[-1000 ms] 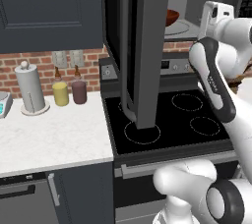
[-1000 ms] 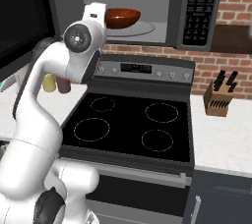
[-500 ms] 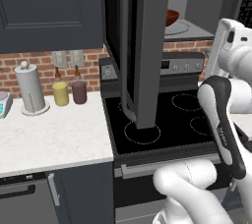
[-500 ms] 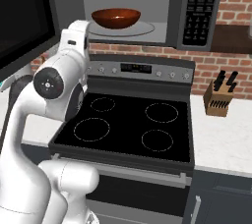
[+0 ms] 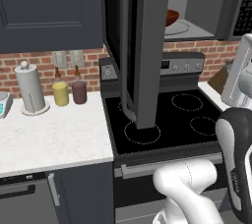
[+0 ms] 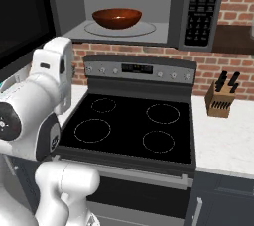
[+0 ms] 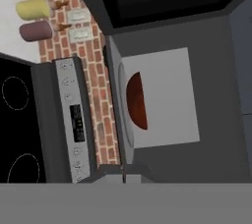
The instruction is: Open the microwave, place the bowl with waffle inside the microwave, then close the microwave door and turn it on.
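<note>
- The microwave (image 6: pixel 149 9) stands open, and the glossy reddish-brown bowl (image 6: pixel 117 18) already sits on the round turntable (image 6: pixel 119 28) inside its light grey cavity; the waffle cannot be made out.
- By my reading, two steps remain: swinging the microwave door (image 5: pixel 140 46) shut and pressing the button panel (image 6: pixel 201 2).
- The door is a flat, dark-framed slab with black glass, hanging out over the smooth black stove (image 6: pixel 134 126).
- The end effector is closed and empty.
</note>
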Controlling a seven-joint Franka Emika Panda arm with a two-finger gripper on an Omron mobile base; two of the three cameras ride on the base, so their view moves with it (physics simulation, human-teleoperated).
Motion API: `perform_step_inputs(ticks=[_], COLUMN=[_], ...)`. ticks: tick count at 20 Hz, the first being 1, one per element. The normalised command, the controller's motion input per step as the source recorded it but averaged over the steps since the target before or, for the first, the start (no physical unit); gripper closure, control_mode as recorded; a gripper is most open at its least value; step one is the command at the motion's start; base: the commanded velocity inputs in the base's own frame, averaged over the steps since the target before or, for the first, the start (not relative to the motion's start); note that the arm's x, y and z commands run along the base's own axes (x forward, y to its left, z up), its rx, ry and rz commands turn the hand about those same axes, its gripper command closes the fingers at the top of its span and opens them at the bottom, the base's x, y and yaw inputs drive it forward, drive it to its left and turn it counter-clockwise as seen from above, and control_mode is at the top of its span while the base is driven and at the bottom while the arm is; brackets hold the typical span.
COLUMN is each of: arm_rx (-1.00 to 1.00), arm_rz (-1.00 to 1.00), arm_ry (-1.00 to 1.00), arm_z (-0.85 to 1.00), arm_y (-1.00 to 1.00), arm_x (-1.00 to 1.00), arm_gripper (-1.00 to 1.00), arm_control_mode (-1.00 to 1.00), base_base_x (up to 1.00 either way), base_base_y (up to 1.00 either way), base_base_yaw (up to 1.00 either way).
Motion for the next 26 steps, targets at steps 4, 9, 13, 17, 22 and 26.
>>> perform_step_inputs(ticks=[4, 9, 13, 17, 22, 26], arm_rx=[-0.01, -0.02, 0.0, 0.0, -0.06, -0.05], arm_rz=[-0.12, -0.07, -0.07, -0.06, -0.05, -0.07], arm_ry=[0.12, 0.14, 0.18, 0.15, 0.0, -0.14], arm_z=[0.0, 0.0, 0.0, -0.01, -0.13, 0.0], arm_y=[0.33, 0.41, 0.31, 0.41, 0.69, 0.66], arm_x=[-1.0, -1.0, -0.95, -0.79, -0.45, -0.15], arm_gripper=[1.0, 1.0, 1.0, 1.0, 1.0, 1.0], arm_control_mode=[-1.0, -1.0, -1.0, -1.0, -1.0, -1.0], base_base_x=[0.0, 0.0, 0.0, 0.0, 0.0, 0.0], base_base_y=[0.0, 0.0, 0.0, 0.0, 0.0, 0.0], base_base_yaw=[0.0, 0.0, 0.0, 0.0, 0.0, 0.0])
